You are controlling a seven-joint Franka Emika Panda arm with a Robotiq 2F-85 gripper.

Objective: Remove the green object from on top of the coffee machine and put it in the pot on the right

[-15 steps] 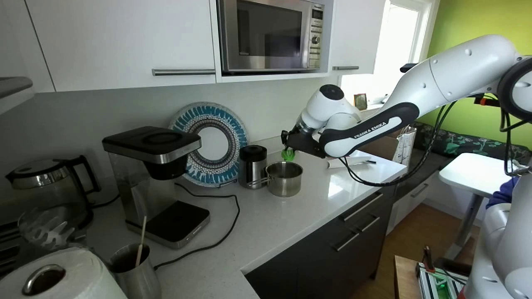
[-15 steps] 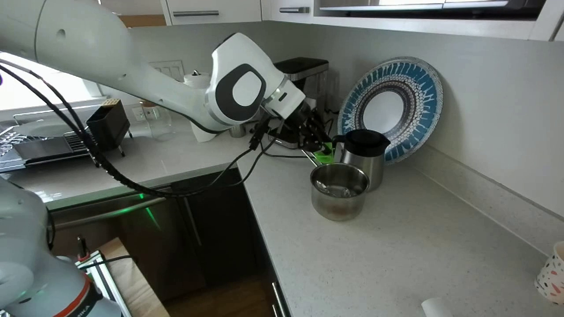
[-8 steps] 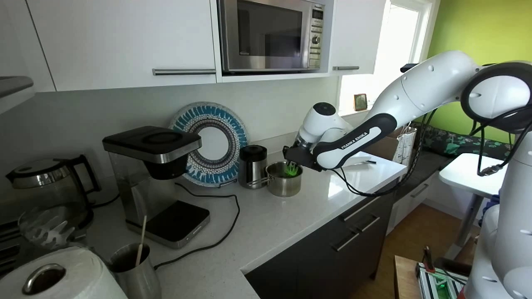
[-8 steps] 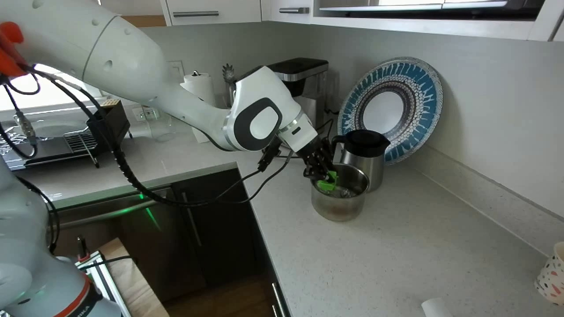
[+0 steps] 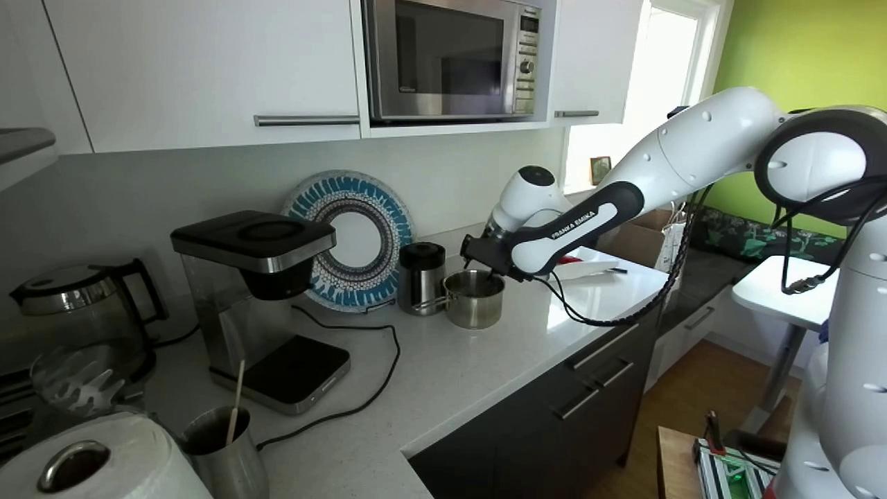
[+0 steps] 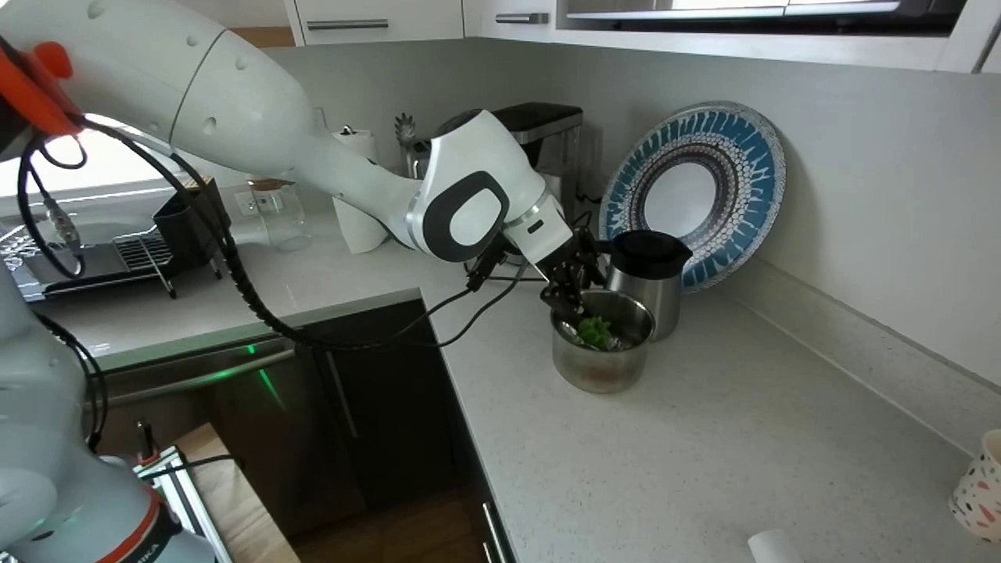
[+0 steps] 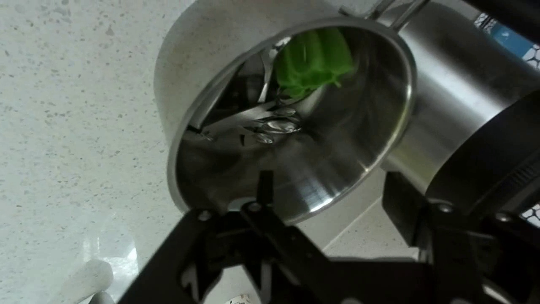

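The small, bright green, ribbed lump point(image 7: 314, 59) lies inside the low, shiny silver metal pot point(image 6: 599, 371); the black two-fingered gripper point(image 7: 329, 188) is at the rim, its fingers spread and clear of the lump, while the black, boxy coffee machine point(image 5: 270, 281) with its flat overhanging head stands well apart on the pale speckled counter point(image 5: 429, 381)

Pale speckled counter point(image 6: 704, 438), L-shaped.
Carried directly: coffee machine point(image 5: 253, 239), black cord point(image 5: 397, 350), pot point(image 6: 598, 369) set just beside lidded steel jug point(image 6: 665, 301), glass jar point(image 6: 281, 220), spotted cup point(image 6: 980, 493) placed well apart.
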